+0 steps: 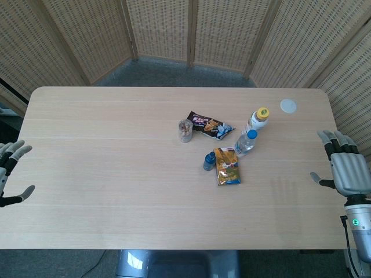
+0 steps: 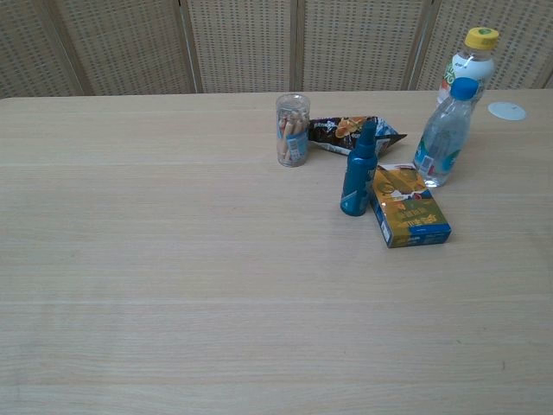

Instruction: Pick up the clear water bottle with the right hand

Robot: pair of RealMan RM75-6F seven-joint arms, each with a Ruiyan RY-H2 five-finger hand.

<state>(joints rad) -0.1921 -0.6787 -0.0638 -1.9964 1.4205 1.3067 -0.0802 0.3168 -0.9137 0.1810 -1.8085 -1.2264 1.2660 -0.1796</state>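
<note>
The clear water bottle (image 1: 246,142) (image 2: 444,134) has a blue cap and stands upright right of the table's middle. My right hand (image 1: 345,166) hovers at the table's right edge with its fingers spread, well away from the bottle and holding nothing. My left hand (image 1: 10,168) is at the far left edge, fingers apart and empty. Neither hand appears in the chest view.
A yellow-capped bottle (image 1: 258,120) (image 2: 467,67) stands just behind the clear one. Near it are a small blue bottle (image 1: 209,161) (image 2: 358,177), an orange packet (image 1: 227,166) (image 2: 409,206), a dark snack bag (image 1: 210,125) (image 2: 347,131), a clear cup of sticks (image 1: 185,131) (image 2: 292,130) and a white disc (image 1: 288,105) (image 2: 506,111).
</note>
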